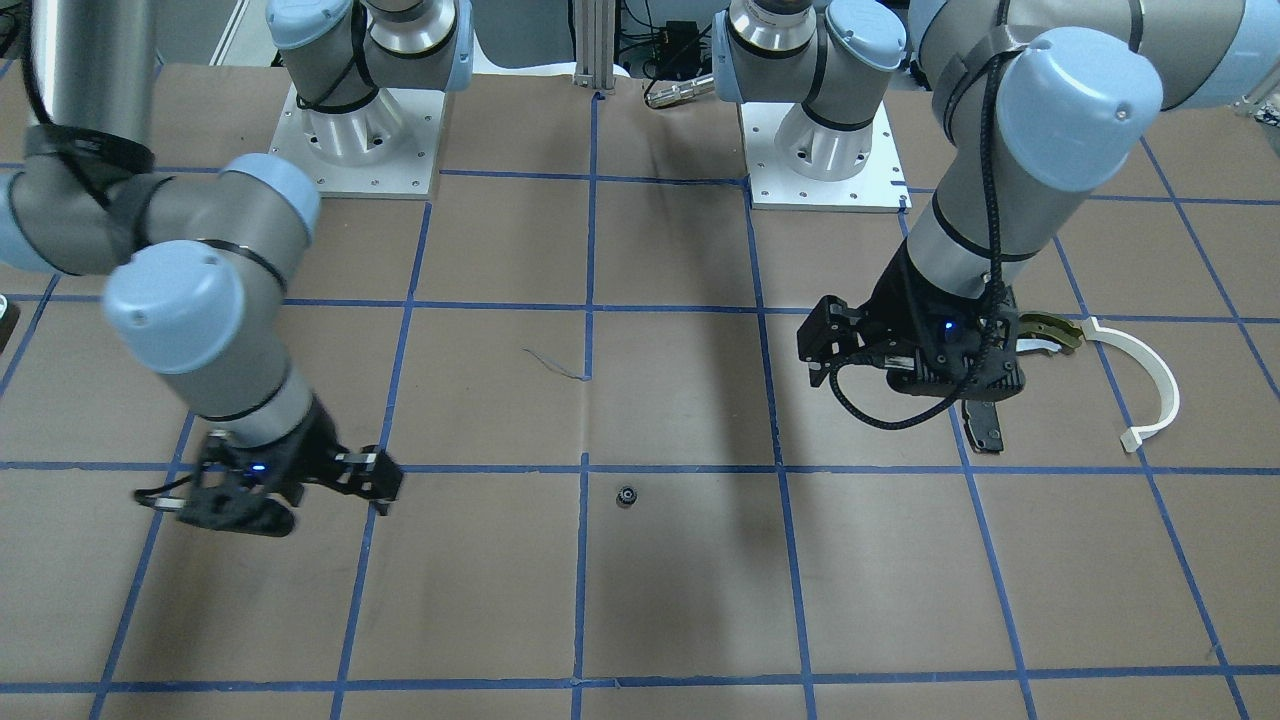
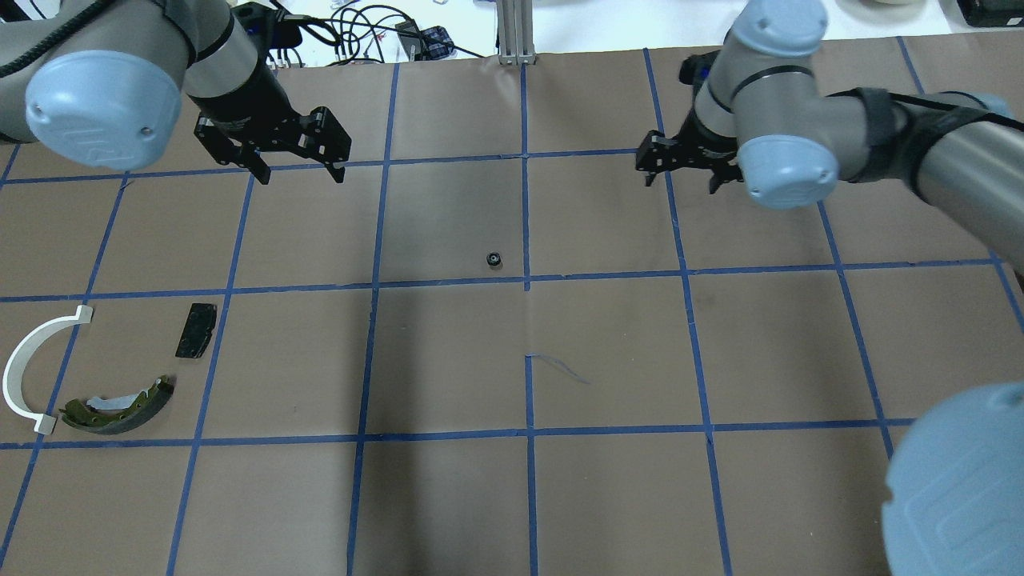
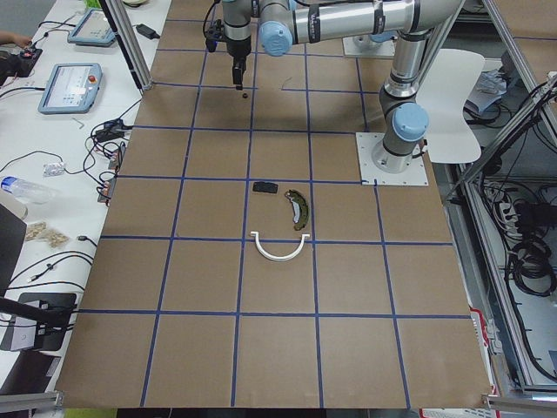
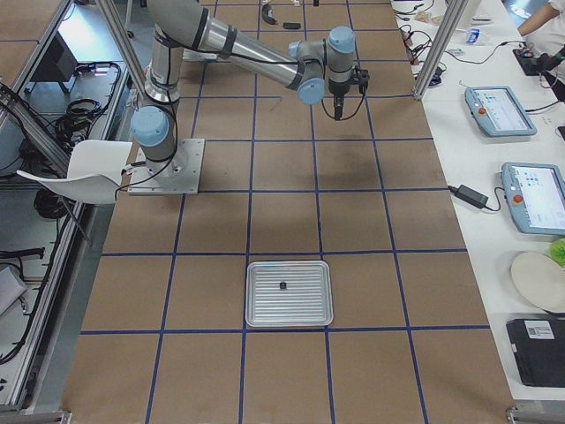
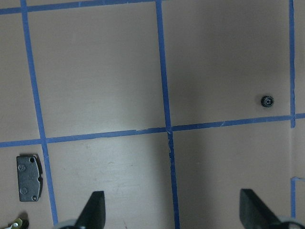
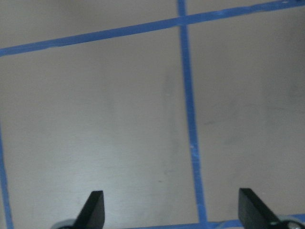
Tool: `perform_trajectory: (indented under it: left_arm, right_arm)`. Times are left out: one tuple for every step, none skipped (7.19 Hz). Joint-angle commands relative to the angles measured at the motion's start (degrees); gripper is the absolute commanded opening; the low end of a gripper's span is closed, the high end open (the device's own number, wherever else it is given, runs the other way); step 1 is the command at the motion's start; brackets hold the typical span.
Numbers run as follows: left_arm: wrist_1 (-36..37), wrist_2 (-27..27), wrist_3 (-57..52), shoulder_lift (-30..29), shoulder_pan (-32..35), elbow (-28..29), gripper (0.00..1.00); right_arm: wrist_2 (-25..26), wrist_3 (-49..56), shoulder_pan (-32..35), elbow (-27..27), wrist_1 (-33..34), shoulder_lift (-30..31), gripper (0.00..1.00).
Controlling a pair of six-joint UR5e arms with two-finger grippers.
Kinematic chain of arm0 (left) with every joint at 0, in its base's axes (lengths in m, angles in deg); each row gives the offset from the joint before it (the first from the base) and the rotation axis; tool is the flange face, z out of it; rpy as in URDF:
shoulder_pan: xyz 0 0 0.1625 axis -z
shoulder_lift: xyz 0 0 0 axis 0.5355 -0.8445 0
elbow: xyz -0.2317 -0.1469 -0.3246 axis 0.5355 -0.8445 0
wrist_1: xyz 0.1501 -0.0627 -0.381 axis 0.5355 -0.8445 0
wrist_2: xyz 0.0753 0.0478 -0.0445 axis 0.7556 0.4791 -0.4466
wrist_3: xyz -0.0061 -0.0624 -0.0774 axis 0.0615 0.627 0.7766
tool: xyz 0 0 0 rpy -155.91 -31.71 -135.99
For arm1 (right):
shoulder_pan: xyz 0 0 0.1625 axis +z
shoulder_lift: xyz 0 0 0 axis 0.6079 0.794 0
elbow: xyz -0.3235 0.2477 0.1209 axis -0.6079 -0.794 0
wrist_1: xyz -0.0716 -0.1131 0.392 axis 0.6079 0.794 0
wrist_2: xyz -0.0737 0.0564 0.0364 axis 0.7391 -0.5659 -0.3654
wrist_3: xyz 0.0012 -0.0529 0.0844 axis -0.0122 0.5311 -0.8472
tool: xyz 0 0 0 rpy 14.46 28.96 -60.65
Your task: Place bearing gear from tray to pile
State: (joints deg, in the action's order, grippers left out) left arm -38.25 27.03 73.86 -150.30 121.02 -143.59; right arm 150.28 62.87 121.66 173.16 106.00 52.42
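A small black bearing gear (image 2: 494, 258) lies alone on the brown table near its middle; it also shows in the front view (image 1: 627, 496) and the left wrist view (image 5: 267, 100). The metal tray (image 4: 265, 309) shows only in the right side view, with one small dark part (image 4: 282, 285) in it, too small to identify. The pile lies near the robot's left: a white half-ring arc (image 2: 28, 372), a brass brake shoe (image 2: 120, 404) and a black pad (image 2: 196, 330). My left gripper (image 2: 300, 170) is open and empty, above the table beyond the pile. My right gripper (image 2: 680, 182) is open and empty.
Blue tape lines divide the brown table into squares. The two arm bases (image 1: 365, 140) stand at the robot's edge. Cables and tablets (image 3: 74, 87) lie on the white bench beyond the far edge. The right wrist view shows only bare table (image 6: 119, 119).
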Motion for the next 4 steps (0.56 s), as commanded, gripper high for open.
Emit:
perform_trajectory:
  left_arm:
    - [4.2,-0.8,4.5,-3.9,3.8,-0.1,1.00]
    - [7.9,-1.3,7.3,-6.3,6.3,0.0,1.00]
    - [10.3,-1.3,9.5,-8.5,8.4,0.0,1.00]
    - [12.0,-1.3,10.6,-10.5,10.6,-0.2,1.00]
  right_arm:
    - [0.8,9.2,-16.7,1.4,-0.8,1.1,1.00]
    - [0.8,16.3,-23.6,1.4,-0.6,0.9,1.00]
    - [0.9,23.7,-29.9,1.4,-0.5,0.8,1.00]
    - [2.1,33.2,-35.7,1.4,-0.4,0.5,1.00]
